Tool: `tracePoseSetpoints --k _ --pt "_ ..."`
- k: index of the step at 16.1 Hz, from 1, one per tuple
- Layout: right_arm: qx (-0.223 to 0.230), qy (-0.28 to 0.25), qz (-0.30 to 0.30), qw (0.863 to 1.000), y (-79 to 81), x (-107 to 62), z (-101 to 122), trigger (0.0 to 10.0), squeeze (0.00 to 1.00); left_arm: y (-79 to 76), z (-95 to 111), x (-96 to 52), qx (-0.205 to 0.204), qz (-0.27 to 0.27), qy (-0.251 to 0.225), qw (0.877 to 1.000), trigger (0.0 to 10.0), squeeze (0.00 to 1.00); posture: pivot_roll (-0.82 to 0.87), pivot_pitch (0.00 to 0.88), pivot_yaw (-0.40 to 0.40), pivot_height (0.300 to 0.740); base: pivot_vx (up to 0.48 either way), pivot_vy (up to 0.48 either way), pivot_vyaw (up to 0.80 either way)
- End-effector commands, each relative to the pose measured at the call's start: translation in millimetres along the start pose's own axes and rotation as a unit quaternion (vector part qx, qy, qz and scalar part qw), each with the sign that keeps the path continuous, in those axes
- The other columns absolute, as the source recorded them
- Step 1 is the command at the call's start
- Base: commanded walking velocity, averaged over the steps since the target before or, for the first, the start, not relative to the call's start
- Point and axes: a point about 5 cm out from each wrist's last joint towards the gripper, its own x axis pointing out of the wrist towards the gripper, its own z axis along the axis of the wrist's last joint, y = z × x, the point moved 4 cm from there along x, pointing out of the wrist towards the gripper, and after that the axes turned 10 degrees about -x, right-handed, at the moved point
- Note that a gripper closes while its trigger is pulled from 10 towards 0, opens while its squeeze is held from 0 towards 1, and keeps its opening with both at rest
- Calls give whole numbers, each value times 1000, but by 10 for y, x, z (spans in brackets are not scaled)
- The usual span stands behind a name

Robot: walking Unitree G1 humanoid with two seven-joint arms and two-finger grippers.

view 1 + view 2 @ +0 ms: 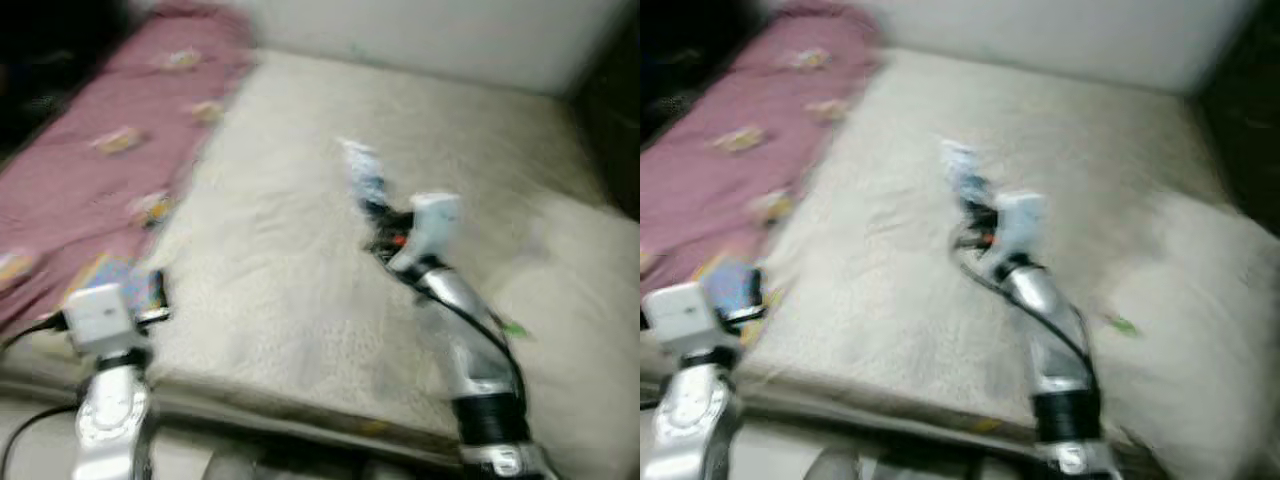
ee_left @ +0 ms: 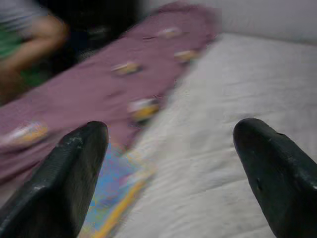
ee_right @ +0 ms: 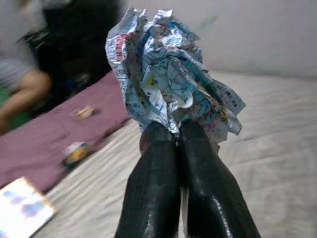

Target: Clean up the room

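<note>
Right gripper (image 3: 176,136) over the middle of the cream bed (image 1: 300,270), fingers pressed together, pinching a crumpled printed paper wad (image 3: 168,79) held clear of the bedding. Left gripper (image 2: 168,163) near the bed's front left corner, fingers spread wide, gripping nothing. Pink patterned blanket (image 1: 90,150) along the bed's left edge. Colourful booklet (image 3: 22,208) flat near the front left corner, just beside the blanket. Cream pillow (image 1: 570,300) at the right edge. Person's bent limb (image 2: 34,37) past the blanket, blurred.
</note>
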Motion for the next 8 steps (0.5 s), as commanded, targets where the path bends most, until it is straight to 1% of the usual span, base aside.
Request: tracePoseSetpoints --k 1,2,3,4,8 --pt "-4 41 -42 998 -236 -155 -217 10000 0 -165 -21 9 0 -21 5 1000 10000 0 -6 0 -56 740 0 0 0" --pt "-6 45 -42 998 -238 -167 -242 10000 0 -156 -29 13 -1 -20 7 1000 10000 0 -6 0 -56 740 0 0 0" --pt "-28 50 -42 997 -249 -184 -268 10000 0 -168 -33 4 -8 -24 7 1000 10000 0 -6 0 -56 740 0 0 0" --pt "-33 57 -48 997 -271 -195 -302 10000 0 -185 -42 -9 -10 -27 8 1000 10000 0 -3 0 -58 740 0 0 0" --pt "-32 59 -48 997 -278 -177 -317 10000 0 -204 -54 -14 -23 -28 11 999 10000 0 -2 0 -66 740 0 0 0"
